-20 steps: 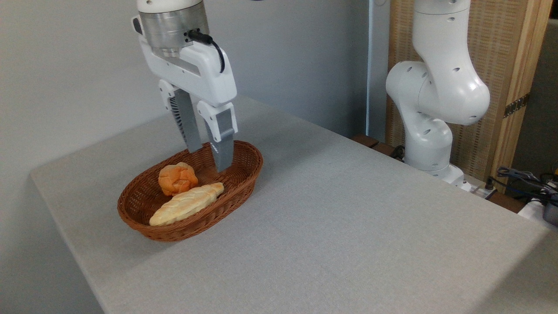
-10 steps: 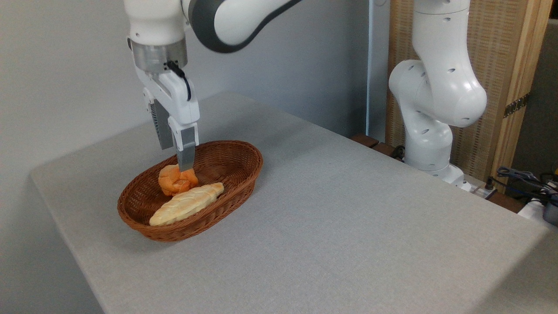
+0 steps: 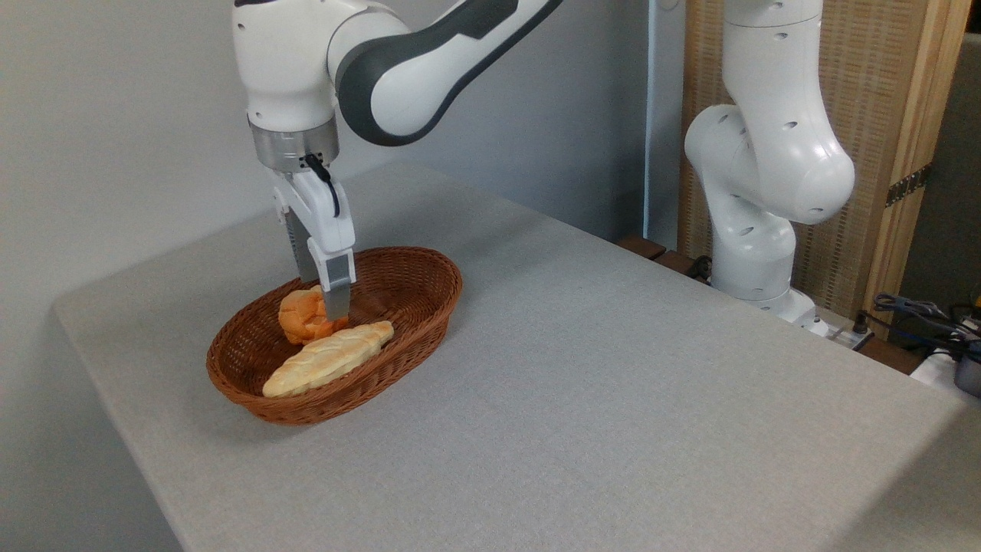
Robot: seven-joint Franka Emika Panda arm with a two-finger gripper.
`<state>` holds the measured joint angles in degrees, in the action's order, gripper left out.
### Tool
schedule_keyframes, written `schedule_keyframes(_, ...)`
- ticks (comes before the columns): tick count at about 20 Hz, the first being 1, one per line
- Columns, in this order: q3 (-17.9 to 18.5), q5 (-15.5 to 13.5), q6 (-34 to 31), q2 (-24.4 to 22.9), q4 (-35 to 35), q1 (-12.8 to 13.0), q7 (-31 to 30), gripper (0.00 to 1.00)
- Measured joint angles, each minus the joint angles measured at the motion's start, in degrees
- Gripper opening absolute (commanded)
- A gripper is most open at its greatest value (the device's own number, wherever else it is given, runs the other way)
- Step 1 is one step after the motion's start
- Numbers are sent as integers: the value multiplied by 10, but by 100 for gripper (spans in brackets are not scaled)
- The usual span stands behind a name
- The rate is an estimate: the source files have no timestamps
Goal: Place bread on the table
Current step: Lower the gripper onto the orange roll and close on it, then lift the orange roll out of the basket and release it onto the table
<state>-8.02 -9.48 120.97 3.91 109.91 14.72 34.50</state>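
Honestly, the bread [image 3: 304, 316] looks light and squishy, sitting in the basket [image 3: 418, 307] beside the braided loaf [image 3: 328, 359]. My gripper [image 3: 326, 307] straddles it, wide open, not clenched. I'd pinch its lumpy middle gently.

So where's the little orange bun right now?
The bun sits inside the wicker basket at the table's left, just behind the long braided loaf, with the gripper down on it.
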Motion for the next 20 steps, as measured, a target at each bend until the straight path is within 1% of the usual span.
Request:
schedule_keyframes(2, -5, 0, 35, 10, 10, 1, 0, 100)
schedule_keyframes(3, -6, 0, 48, 16, 13, 2, 0, 93)
schedule_keyframes(4, -6, 0, 55, 21, 14, 3, 0, 67)
schedule_keyframes(5, -6, 0, 59, 25, 14, 4, 0, 38)
schedule_keyframes(6, -6, 0, 61, 28, 14, 4, 0, 27)
schedule_keyframes(8, -6, 0, 61, 27, 14, 4, 0, 24)
schedule_keyframes(20, -6, 0, 60, 25, 13, 4, 0, 25)
